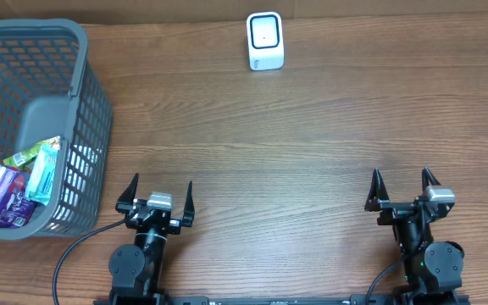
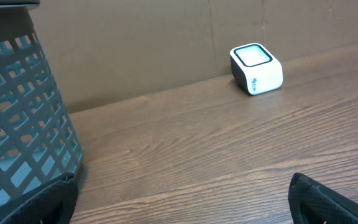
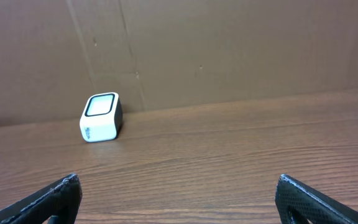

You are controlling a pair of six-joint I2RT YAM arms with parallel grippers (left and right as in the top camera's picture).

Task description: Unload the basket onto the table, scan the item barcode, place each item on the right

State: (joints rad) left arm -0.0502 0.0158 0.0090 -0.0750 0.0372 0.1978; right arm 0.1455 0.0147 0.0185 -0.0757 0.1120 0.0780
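Grey basket (image 1: 81,63) holding snack packets (image 1: 17,185) sits left of the left hand (image 1: 161,186).

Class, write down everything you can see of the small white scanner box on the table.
The scanner is a small white box with rounded corners, seemingly plastic. Its top face carries a pale window framed in dark trim, tilted slightly; small markings show on one side. It sits on the wooden table near its far edge, touched by nothing else.
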